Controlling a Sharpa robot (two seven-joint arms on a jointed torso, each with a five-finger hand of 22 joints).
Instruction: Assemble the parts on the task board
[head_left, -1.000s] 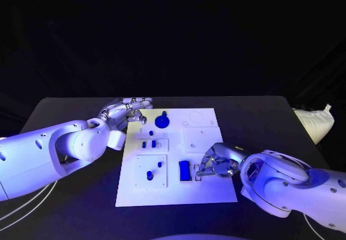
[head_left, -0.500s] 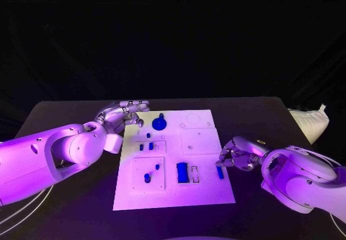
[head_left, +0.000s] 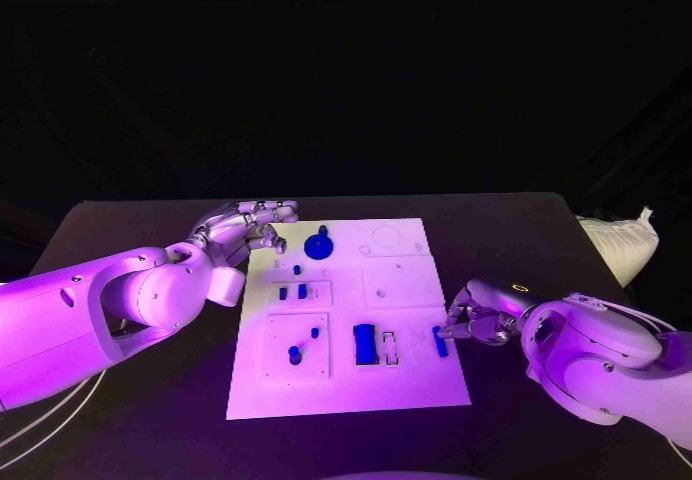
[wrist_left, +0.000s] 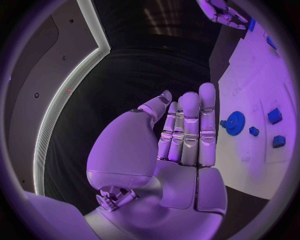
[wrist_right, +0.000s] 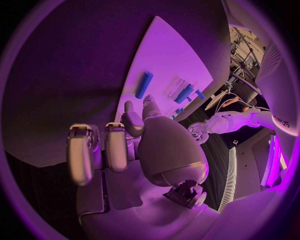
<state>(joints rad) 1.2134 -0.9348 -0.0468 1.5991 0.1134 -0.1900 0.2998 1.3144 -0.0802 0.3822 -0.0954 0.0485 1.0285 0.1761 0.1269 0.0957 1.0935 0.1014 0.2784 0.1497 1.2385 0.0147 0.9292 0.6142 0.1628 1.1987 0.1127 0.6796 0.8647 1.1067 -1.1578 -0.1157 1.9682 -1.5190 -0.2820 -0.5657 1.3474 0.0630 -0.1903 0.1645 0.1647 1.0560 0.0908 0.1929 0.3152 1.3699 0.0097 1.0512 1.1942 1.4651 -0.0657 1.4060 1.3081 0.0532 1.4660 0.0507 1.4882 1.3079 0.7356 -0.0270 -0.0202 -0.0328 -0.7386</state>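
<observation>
Bulky glossy white arm shells; silver segmented hands: left hand (head_left: 248, 226), right hand (head_left: 473, 322).

Task board (head_left: 404, 280): white plate, flat, middle of table.
Gear (head_left: 319, 243): blue, far end.
Blue bar (head_left: 438, 341): flat, near right edge.
Blue block (head_left: 365, 344): near end, in slot.

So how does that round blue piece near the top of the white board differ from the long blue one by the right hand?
The gear is round with toothed edges; the bar is slim and straight. The gear lies at the task board's far end near the left hand; the bar lies beside the right hand. Both are blue and unheld.
</observation>
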